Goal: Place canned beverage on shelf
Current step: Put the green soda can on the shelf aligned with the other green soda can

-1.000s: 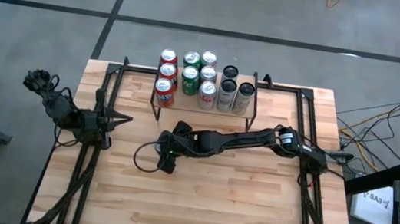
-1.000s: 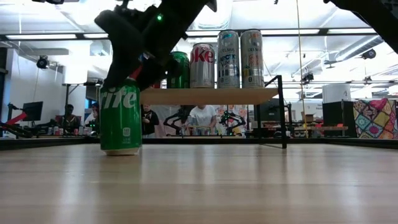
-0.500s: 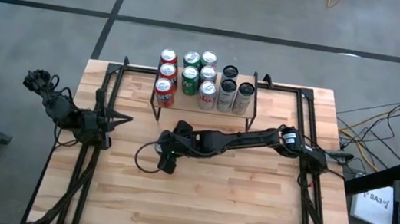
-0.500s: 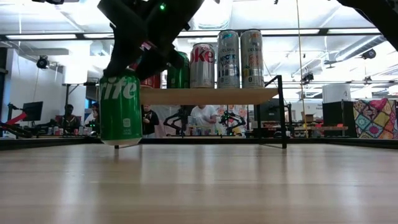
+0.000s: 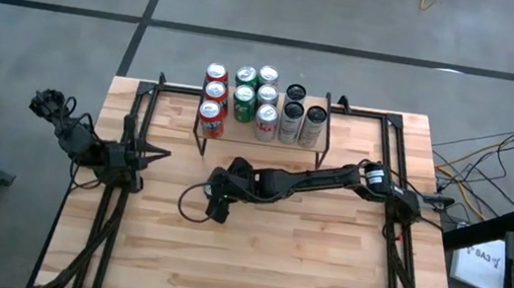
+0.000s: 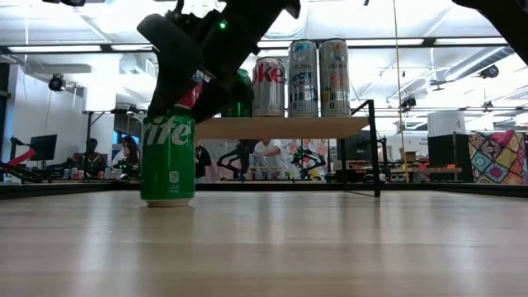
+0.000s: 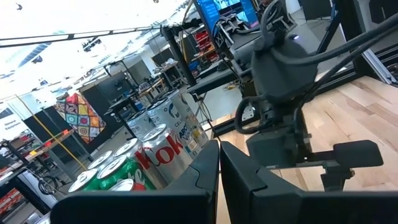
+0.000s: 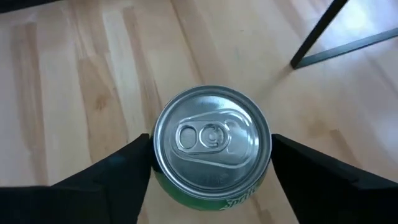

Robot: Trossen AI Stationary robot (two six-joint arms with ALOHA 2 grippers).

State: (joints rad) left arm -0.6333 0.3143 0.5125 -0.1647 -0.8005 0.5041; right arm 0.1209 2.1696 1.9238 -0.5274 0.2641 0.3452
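Observation:
A green canned beverage [image 6: 167,161] stands upright with its base on the tabletop, in front of the shelf [image 6: 280,127]. In the right wrist view I see its silver top [image 8: 211,140]. My right gripper [image 8: 210,163] slants down over it, one finger on either side of its upper part; in the high view the gripper [image 5: 217,204] hides the can. The shelf [image 5: 319,144] at the far edge carries several cans. My left gripper [image 7: 219,177] is shut, holds nothing, and waits at the table's left edge [image 5: 154,153]. My right gripper has a finger [image 8: 127,165] against each side of the can just below its rim [image 8: 163,177], coming from above at a slant. Whether the fingers still touch the wall, I cannot tell. The can stands upright on its own base on the table.
Red, green, silver and tall cans [image 5: 258,99] crowd the shelf's board. One black shelf leg [image 8: 323,34] stands beyond the can. Black frame rails [image 5: 121,196] run along both sides of the table. Bare wood lies toward the near edge [image 5: 250,272].
Half a second ago the green can hung slightly off the table, tilted in my right gripper. It has come down and now stands upright on the wood, a little farther toward the table's right. The gripper has shifted the same way with it.

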